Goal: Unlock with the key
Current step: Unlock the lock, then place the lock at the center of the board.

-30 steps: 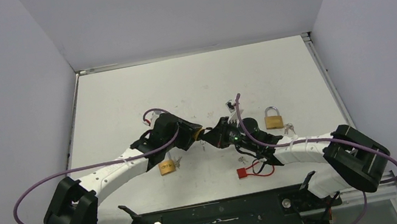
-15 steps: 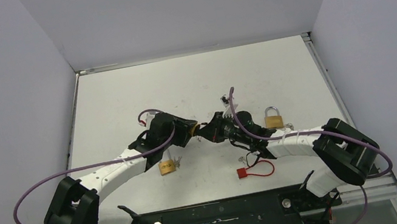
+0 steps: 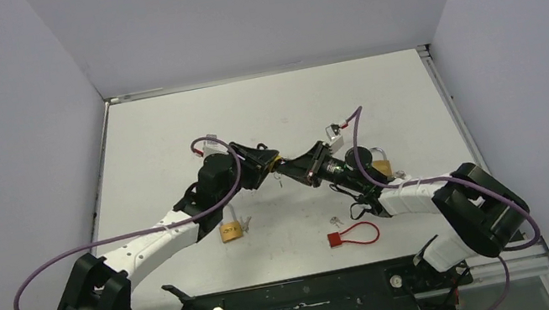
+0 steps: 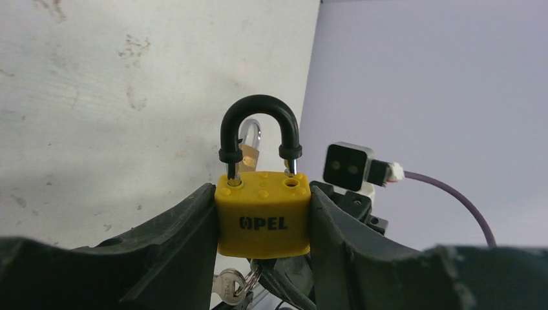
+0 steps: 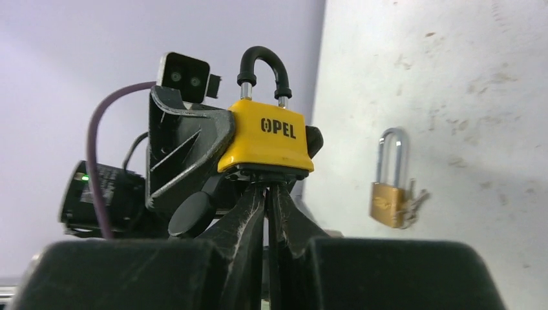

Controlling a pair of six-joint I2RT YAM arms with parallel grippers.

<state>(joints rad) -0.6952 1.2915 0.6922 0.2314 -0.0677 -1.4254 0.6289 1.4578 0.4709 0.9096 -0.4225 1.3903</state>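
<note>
A yellow padlock (image 3: 275,160) marked OPEL, with a black shackle, is held above the table's middle. My left gripper (image 4: 262,216) is shut on its body, one finger (image 4: 184,226) on each side. My right gripper (image 5: 267,188) is shut under the padlock (image 5: 268,139), pinching the key at the keyhole; the key blade is hidden. A spare key (image 4: 226,284) hangs on a ring below the padlock (image 4: 262,219). The shackle stands raised, its right leg just above its hole. In the top view the two grippers, left (image 3: 264,163) and right (image 3: 290,167), meet tip to tip.
A brass padlock (image 3: 231,231) with keys lies under the left arm. A second brass padlock (image 3: 380,164) lies by the right arm and shows in the left wrist view. A red cable lock (image 3: 351,235) and small keys (image 3: 337,219) lie near the front.
Both grippers have moved together away from the bases and upward with the padlock. The right wrist has turned, its cable swinging to the right. The red cable lock now lies uncovered.
</note>
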